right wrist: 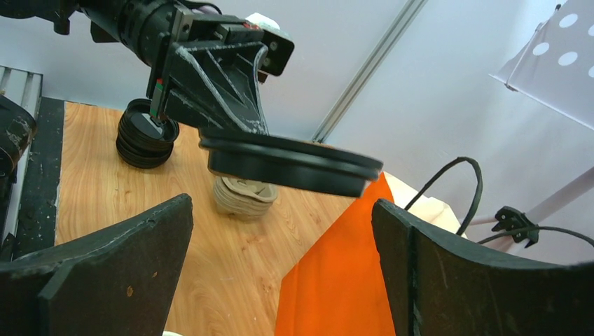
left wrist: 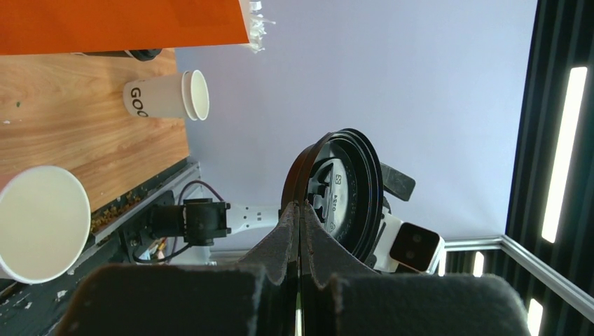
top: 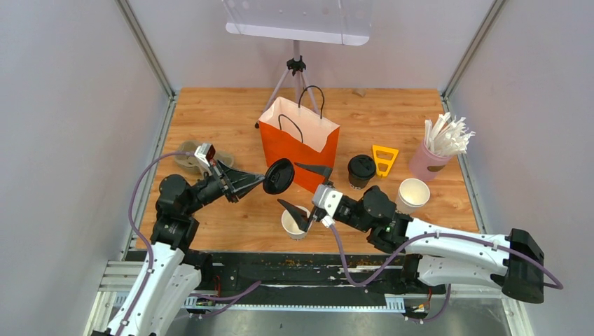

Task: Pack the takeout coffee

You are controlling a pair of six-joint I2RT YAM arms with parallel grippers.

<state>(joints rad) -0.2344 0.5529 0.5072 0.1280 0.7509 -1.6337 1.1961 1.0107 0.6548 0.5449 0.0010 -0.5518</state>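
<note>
The left gripper (top: 264, 182) pinches a lid (top: 279, 176) tight. The right gripper (top: 294, 185) is spread wide, holding nothing. An open cup (top: 295, 222) waits at 6 o'clock from the bag (top: 294, 143). A lidded cup (top: 361, 170) sits at 3 o'clock. I think nothing is packed yet.

orange bag (top: 298, 143): upright (top open) | pink straw cup (top: 427, 165): right | yellow tool (top: 384, 150): flat | pulp tray (top: 183, 155): left
</note>
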